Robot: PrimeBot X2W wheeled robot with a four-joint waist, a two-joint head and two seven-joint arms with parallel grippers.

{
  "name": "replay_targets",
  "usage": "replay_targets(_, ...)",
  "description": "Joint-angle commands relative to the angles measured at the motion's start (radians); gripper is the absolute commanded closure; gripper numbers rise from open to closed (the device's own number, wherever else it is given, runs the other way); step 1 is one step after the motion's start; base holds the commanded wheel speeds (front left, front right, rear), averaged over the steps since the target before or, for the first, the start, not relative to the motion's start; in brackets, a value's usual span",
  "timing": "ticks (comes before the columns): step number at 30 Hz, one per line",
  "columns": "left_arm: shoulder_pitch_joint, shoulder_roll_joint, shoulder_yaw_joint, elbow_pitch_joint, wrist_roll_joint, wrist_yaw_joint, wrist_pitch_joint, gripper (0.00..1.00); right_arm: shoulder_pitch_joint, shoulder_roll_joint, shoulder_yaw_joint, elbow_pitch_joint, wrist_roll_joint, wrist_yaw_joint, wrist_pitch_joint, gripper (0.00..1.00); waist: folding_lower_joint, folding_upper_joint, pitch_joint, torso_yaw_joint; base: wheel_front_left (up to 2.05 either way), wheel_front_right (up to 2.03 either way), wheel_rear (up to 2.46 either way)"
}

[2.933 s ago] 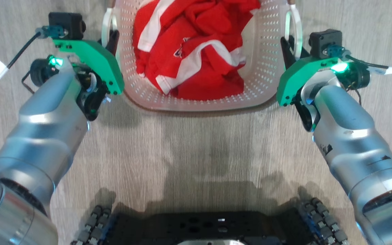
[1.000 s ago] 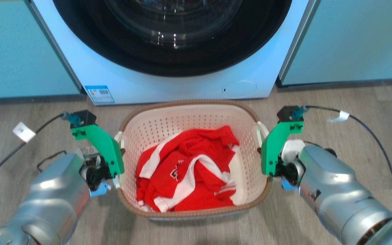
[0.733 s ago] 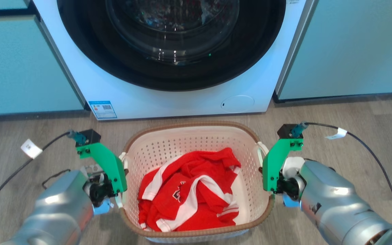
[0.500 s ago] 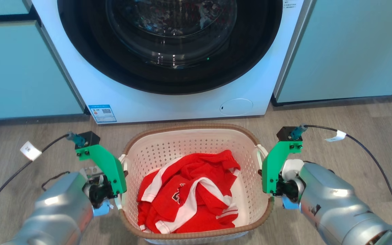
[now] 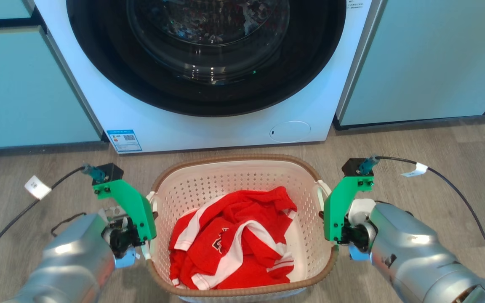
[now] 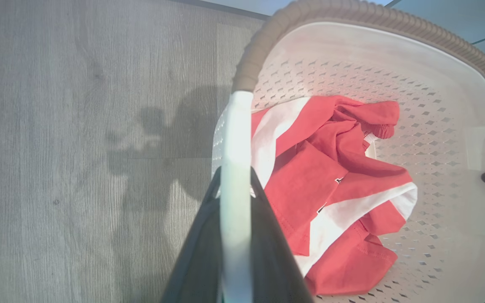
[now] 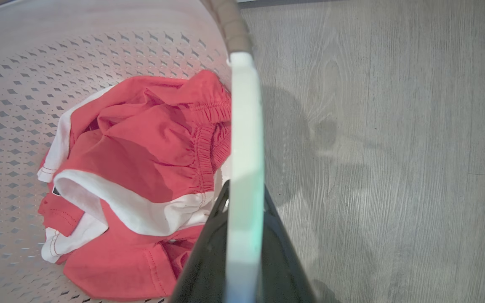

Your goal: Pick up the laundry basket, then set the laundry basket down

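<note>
Head view's bottom edge lies just below the near rim of the basket (image 5: 234, 159), and it is unclear whether the basket rests on the floor (image 5: 415, 139) or hangs clear of it. In that view the green mounts (image 5: 131, 202) hide most of the fingers. In the wrist views, the left gripper (image 6: 235, 185) is clamped on the white left handle (image 6: 235, 126), with a dark finger on each side. The right gripper (image 7: 246, 193) is clamped likewise on the right handle (image 7: 246, 113). The basket sits between the arms, just in front of the washer (image 5: 225, 126). It holds a crumpled red garment with white stripes (image 5: 234, 240), bunched toward the near side, with bare perforated wall beyond.
</note>
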Motion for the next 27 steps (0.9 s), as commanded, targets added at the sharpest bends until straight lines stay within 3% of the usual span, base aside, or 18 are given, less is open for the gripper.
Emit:
replay_targets(1,-0.073,0.054,0.043,0.007,-0.023,0.0,-0.019,1.0,-0.021,-0.011,0.012,0.007,0.009,-0.001,-0.007,1.0,0.0001,0.0,0.0,0.0,0.0,0.0,0.0)
replay_targets(27,-0.078,0.063,0.046,-0.005,-0.027,0.0,-0.039,1.0,-0.041,-0.011,0.069,0.01,0.069,-0.001,-0.033,1.0,0.0001,0.0,0.021,-0.001,0.0,0.0,0.0)
